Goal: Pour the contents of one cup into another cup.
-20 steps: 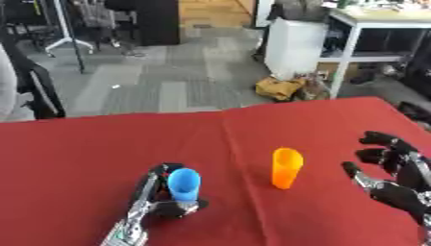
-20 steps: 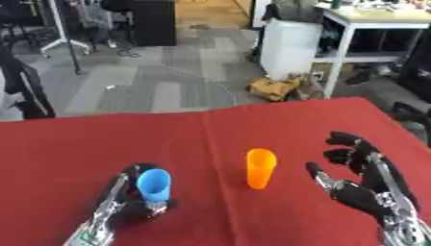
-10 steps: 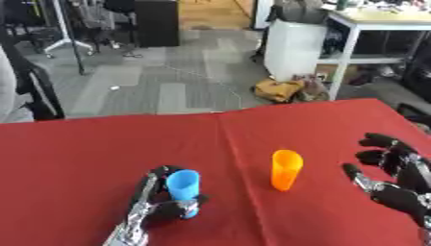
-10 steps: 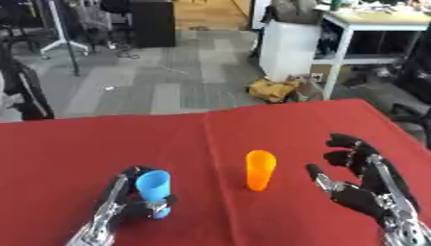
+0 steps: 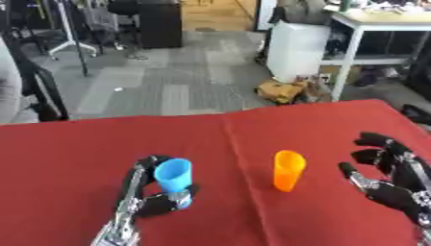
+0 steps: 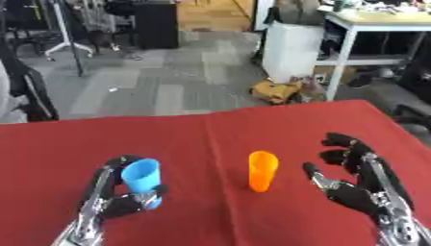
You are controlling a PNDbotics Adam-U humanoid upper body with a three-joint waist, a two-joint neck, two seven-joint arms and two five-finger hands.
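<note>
Your left hand (image 5: pixel 147 197) sits in the lower left of the frame with its fingers and thumb curled round the blue cup (image 5: pixel 174 179). The cup is held upright above the red table (image 5: pixel 101 144), its open mouth facing up, the thumb crossing its lower front and the fingers wrapped behind it. The cup's base is clear of the cloth.

The orange cup (image 5: pixel 288 170) stands upright a little right of centre, on its own, with nothing touching it. It is apart from the blue cup, with bare red cloth between the two.

Your right hand (image 6: pixel 362 190) is at the lower right of the frame, beside the orange cup but clear of it. Its fingers are spread and relaxed, the palm turned toward the cup, the thumb reaching out to the left, and it holds nothing.

What either cup contains does not show from above.

Beyond the far edge of the table, in the upper part of the frame, you see grey carpet (image 5: pixel 160 91) and a white desk (image 5: pixel 370 29) at the upper right.
</note>
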